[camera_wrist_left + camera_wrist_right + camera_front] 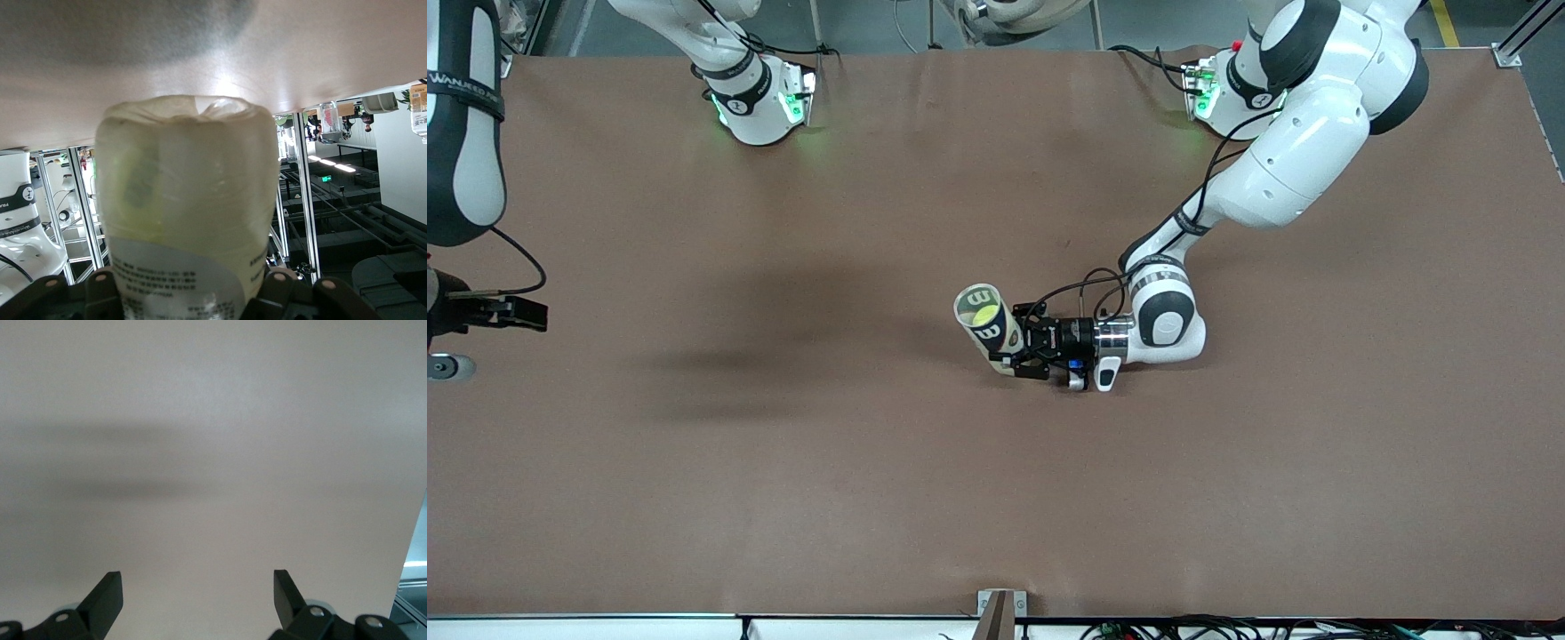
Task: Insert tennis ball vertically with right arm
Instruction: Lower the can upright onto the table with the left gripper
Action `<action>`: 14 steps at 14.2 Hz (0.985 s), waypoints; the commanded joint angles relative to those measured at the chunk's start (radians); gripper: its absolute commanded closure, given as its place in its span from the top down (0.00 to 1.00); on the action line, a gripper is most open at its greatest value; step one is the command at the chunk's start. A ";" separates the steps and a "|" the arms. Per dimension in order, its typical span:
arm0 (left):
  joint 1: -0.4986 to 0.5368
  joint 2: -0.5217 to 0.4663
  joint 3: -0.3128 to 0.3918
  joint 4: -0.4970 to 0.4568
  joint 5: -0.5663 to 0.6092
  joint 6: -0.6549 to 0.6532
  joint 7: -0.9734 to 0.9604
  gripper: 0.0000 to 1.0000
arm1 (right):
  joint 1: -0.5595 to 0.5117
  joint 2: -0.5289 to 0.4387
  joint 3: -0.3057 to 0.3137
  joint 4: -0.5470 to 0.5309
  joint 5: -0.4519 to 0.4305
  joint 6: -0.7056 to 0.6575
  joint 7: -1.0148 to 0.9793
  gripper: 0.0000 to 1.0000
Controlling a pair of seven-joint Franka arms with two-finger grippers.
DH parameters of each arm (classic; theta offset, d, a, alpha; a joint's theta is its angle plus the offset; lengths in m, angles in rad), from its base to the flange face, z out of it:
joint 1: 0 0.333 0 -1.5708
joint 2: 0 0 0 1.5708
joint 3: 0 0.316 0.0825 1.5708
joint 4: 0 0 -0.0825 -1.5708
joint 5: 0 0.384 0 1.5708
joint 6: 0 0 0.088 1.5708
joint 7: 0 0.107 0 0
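From the front, a clear tube can [987, 324] stands tilted near the middle of the brown worktop [783, 462], its open mouth turned up toward the camera. Inside it a yellow-green tennis ball [984, 313] shows through the mouth, already down in the can. The left claw [1021, 354] lies low and level from the left arm's end of the worktop, its fingers clamped on the can's lower body. The right arm is moving at the right arm's end of the worktop, and only a dark edge of the right claw [511, 311] shows there, up above the worktop.

In the left wrist view, the can [190, 200] fills the middle, its cloudy rounded base pointing away and its printed label close by, seated between the black fingers [287, 293] of the left claw.

In the right wrist view, the right claw [197, 597] hangs over bare worktop [213, 420], its two fingers [107, 593] spread wide with nothing between them.
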 commanded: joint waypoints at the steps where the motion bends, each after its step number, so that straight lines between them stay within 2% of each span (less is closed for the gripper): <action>1: -0.011 0.014 0.006 0.023 0.008 -0.019 0.007 0.62 | -0.029 0.009 0.022 0.051 0.015 -0.012 -0.017 1.00; 6: -0.021 0.014 0.040 0.023 0.008 -0.019 0.001 0.65 | -0.051 0.010 0.022 0.052 0.081 -0.013 -0.017 1.00; 11: -0.021 0.024 0.050 0.024 0.009 -0.019 0.002 0.69 | -0.045 0.009 0.022 0.075 0.083 -0.026 -0.018 1.00; 14: -0.021 0.024 0.057 0.024 0.009 -0.019 -0.007 0.86 | -0.046 0.009 0.022 0.075 0.081 -0.032 -0.018 1.00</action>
